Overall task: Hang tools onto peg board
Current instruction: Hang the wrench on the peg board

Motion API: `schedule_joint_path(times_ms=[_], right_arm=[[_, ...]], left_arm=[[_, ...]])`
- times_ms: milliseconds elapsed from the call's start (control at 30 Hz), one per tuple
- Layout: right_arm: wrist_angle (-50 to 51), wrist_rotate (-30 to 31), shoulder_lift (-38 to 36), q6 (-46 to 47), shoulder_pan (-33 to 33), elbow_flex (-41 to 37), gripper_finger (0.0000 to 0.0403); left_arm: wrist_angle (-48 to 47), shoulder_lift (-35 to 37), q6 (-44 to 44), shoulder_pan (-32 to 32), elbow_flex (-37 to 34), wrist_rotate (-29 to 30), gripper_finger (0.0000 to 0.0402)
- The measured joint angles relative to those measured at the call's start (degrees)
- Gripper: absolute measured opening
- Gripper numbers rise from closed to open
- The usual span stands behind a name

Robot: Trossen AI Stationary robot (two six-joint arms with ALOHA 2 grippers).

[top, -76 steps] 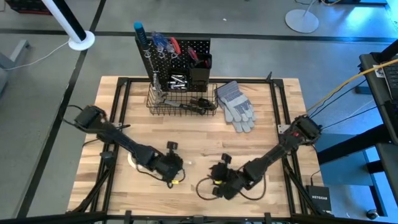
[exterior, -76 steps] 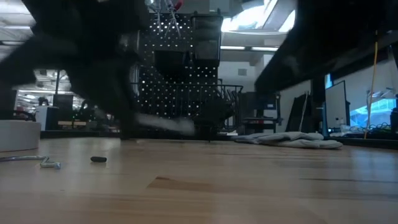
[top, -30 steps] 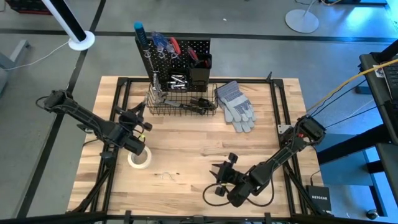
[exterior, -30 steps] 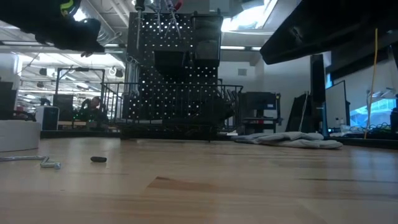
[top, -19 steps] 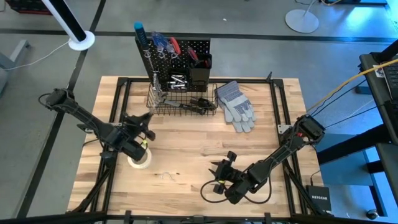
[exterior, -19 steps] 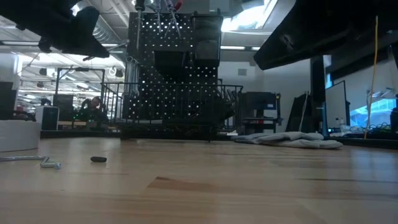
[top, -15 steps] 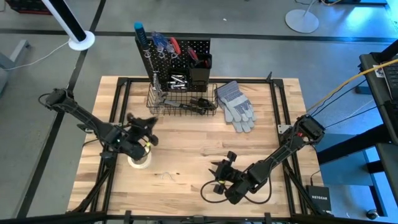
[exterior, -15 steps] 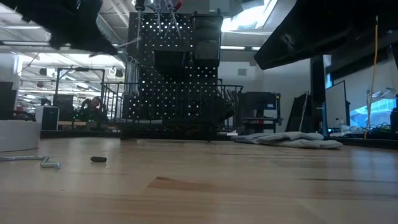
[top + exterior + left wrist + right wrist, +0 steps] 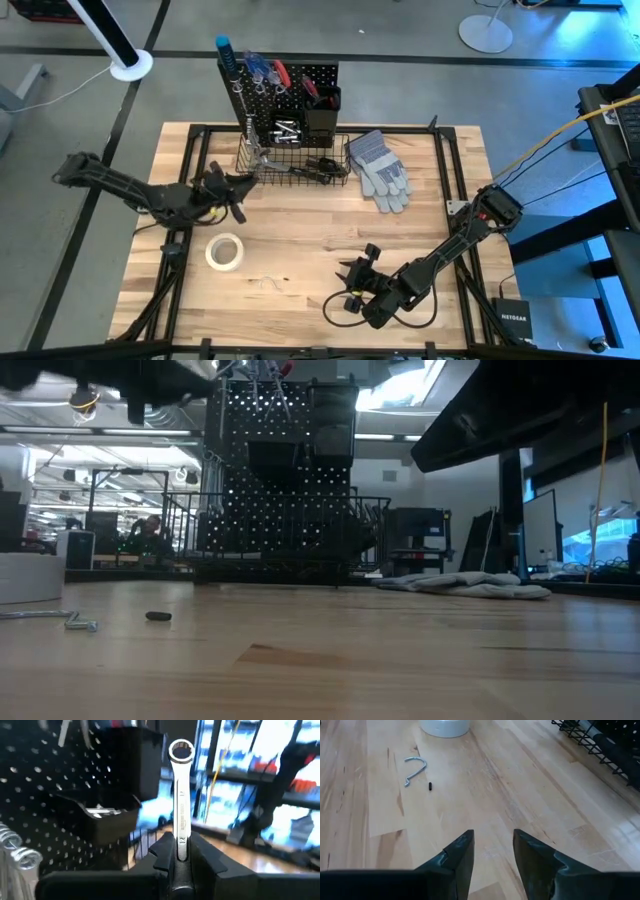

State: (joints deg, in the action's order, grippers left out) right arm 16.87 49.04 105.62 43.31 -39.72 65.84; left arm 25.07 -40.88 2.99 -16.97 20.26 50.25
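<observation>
The left gripper [image 9: 180,857] is closed on a silver wrench [image 9: 180,795], its two dark fingers [image 9: 162,851] pinching the flat shank low down, so that most of the tool stands up beyond the fingertips with its ring end topmost. The wrench looks like solid steel: stiff, fairly light for its length, and smooth enough to slide or swivel between the pads if the grip slackens, so a hold on the flat faces of the shank, well clear of the ring, seems right, since the ring is probably the part meant to go over a hook. Just beyond the fingers and to one side stands the peg board [image 9: 35,795], with a black bin [image 9: 100,817] holding more silver tools; silver hooks [image 9: 17,852] jut out of the board near the fingers. In the overhead view the left gripper [image 9: 228,188] hangs beside the wire basket [image 9: 292,160] at the board's foot. The right gripper [image 9: 492,850] waits low over the table [image 9: 520,795] with its fingers parted and nothing between them. Ahead of its fingertips lie a loose hook [image 9: 415,768] and a small dark bit [image 9: 430,786], and farther on the white tape roll [image 9: 445,727].
</observation>
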Motion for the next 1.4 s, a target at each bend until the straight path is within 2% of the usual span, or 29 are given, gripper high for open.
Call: schedule_joint_path(times_ms=[100,233,333,567,900,1167,1400], right_arm=[[-0.1,-0.1,0.0,0.0,0.0,0.0,0.0143],[-0.2,-0.1,0.0,0.0,0.0,0.0,0.0143],[-0.2,-0.1,0.0,0.0,0.1,0.0,0.0143],[-0.2,-0.1,0.0,0.0,0.1,0.0,0.0143],[-0.4,-0.1,0.0,0.1,0.1,0.0,0.0143],[-0.4,-0.1,0.0,0.3,0.1,0.0,0.0143],[-0.4,-0.1,0.0,1.3,0.1,0.0,0.0143]], left_arm=[[13.9,2.3,-3.8,4.9,-8.1,-5.3,0.0030],[22.3,3.9,-9.9,8.7,-13.5,-6.8,0.0030],[21.8,3.7,-14.0,10.9,-14.3,-6.7,0.0030],[15.8,0.3,-14.4,14.7,-14.6,-6.5,0.0030],[18.0,-1.7,-18.0,19.3,-16.6,-4.4,0.0030],[21.0,-1.5,-18.4,18.2,-19.7,3.0,0.0030],[24.0,-1.3,-22.9,16.0,-19.7,3.8,0.0030]])
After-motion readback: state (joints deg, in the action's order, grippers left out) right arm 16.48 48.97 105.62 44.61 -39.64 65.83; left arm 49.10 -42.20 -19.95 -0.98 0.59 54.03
